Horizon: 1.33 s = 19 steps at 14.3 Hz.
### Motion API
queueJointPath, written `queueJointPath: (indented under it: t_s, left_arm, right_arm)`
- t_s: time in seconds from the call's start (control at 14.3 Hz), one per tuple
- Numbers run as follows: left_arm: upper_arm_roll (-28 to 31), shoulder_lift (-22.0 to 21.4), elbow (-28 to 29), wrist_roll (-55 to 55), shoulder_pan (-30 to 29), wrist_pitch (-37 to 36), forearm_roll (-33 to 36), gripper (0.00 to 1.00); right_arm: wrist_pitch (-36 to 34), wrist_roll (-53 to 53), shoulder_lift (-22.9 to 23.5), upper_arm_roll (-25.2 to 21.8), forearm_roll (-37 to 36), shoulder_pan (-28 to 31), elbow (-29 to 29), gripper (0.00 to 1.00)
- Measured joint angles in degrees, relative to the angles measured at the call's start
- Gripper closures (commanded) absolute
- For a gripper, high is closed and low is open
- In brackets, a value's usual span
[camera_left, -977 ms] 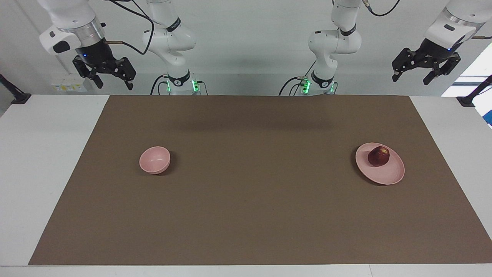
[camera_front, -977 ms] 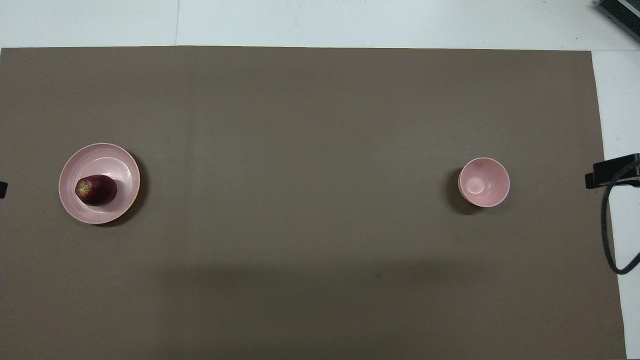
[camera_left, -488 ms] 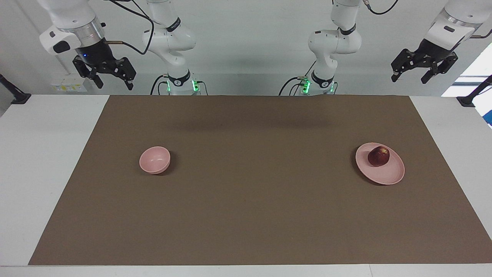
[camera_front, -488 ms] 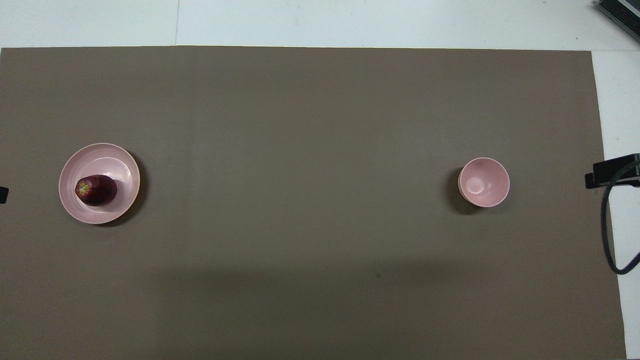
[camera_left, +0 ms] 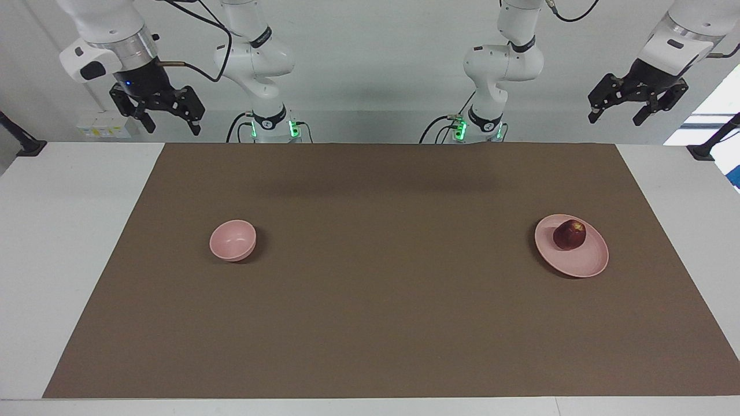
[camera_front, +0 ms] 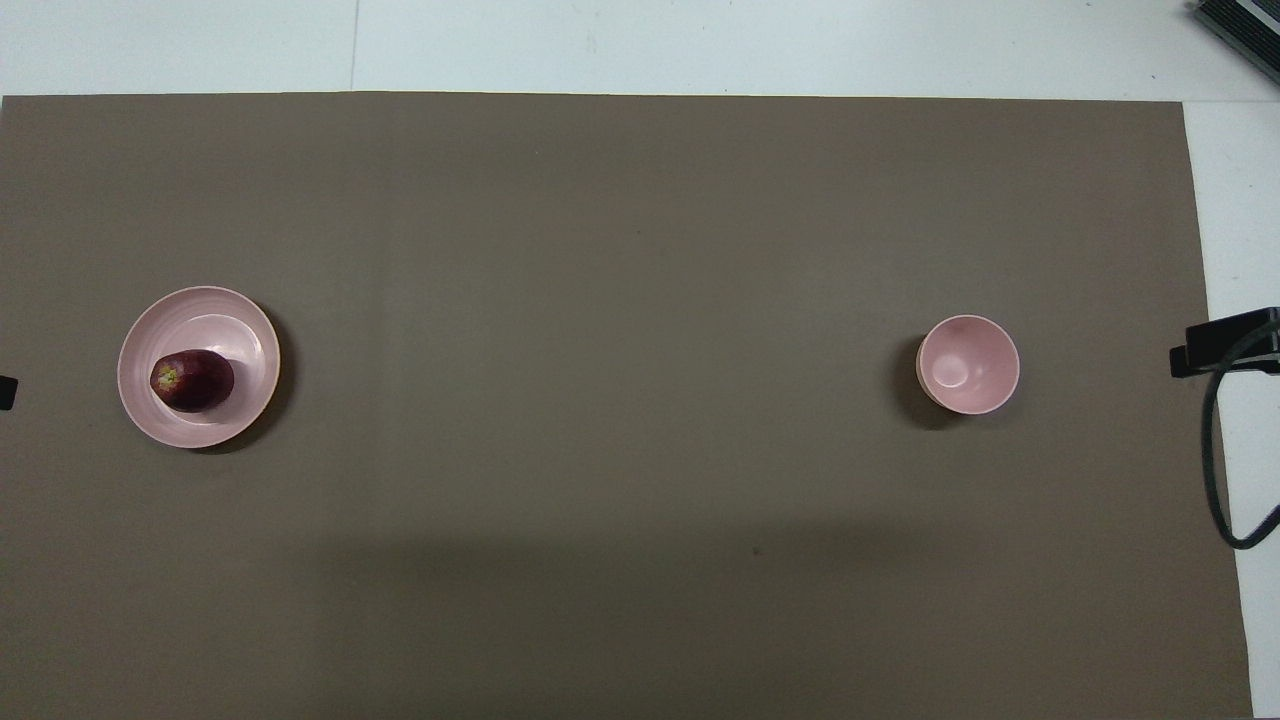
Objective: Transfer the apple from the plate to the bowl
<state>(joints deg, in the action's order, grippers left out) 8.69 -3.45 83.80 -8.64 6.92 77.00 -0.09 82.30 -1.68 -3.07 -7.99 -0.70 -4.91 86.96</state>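
The dark red apple (camera_left: 569, 235) lies on the pale pink plate (camera_left: 581, 264) toward the left arm's end of the table, on the plate's part nearer the robots. It also shows in the overhead view (camera_front: 192, 380) on the plate (camera_front: 245, 325). The small pink bowl (camera_left: 232, 240) stands empty toward the right arm's end and also shows in the overhead view (camera_front: 968, 365). My left gripper (camera_left: 614, 118) hangs open and empty, high over the table's edge by the robots. My right gripper (camera_left: 172, 127) hangs open and empty at the other end and waits.
A brown mat (camera_left: 376, 289) covers most of the white table, and plate and bowl stand on it. Black clamps (camera_left: 26, 147) sit on the table edge at both ends, one with a cable (camera_front: 1225, 345).
My left gripper has hardly moved. The apple, plate, bowl and right arm have not moved.
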Motion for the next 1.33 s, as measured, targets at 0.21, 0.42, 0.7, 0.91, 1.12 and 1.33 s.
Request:
queueJointPath:
  t_s: [0.21,0.42,0.7,0.91,1.12,1.33]
  left_arm:
    - [0.10,-0.31,3.21,0.00,-0.03,2.78,0.00,0.00]
    - [0.22,-0.73,8.90,0.00,-0.53,6.96,0.00,0.00]
    - [0.33,-0.91,18.46,0.00,-0.57,16.31,0.00,0.00]
    - [0.40,-0.88,25.11,-0.02,-0.92,25.63,0.00,0.00]
    - [0.41,-0.82,31.27,-0.10,-1.85,36.20,0.00,0.00]
    - [0.49,0.30,35.92,-0.16,-2.31,44.99,0.00,0.00]
  right_arm:
    - [0.00,0.00,0.00,0.00,0.00,0.00,0.00,0.00]
    - [0.00,0.00,0.00,-0.09,0.00,0.08,0.00,0.00]
    - [0.00,0.00,0.00,-0.14,0.00,0.14,0.00,0.00]
    - [0.00,0.00,0.00,-0.14,0.00,0.14,0.00,0.00]
    - [0.00,0.00,0.00,-0.14,0.00,0.14,0.00,0.00]
    - [0.00,0.00,0.00,-0.14,0.00,0.14,0.00,0.00]
